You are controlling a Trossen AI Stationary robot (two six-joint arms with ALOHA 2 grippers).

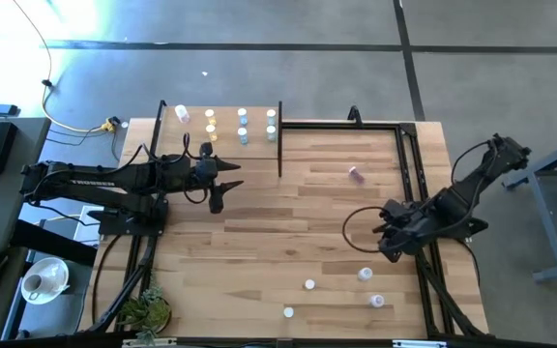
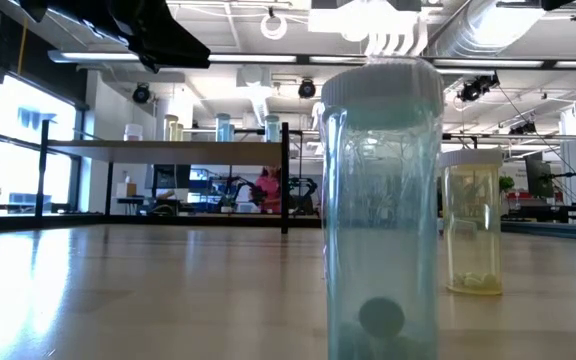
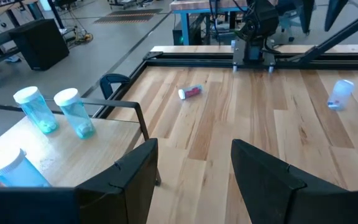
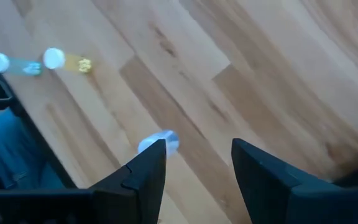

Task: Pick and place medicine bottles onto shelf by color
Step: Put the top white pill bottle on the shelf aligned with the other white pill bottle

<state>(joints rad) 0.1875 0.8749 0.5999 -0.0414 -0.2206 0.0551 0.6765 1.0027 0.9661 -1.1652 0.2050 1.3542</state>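
Medicine bottles [image 1: 309, 284] are being left scattered lower right on the desk [image 1: 288, 227]; others are standing on the shelf [image 1: 193, 135], upper left. Both jaws are being held spread, empty. The pale-blue bottle [image 4: 161, 142] risks being toppled by the right gripper [image 4: 194, 177].

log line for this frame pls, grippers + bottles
left gripper: open, empty, beside shelf | right gripper: open, empty, above blue bottle | pink bottle: lying on table, unplaced
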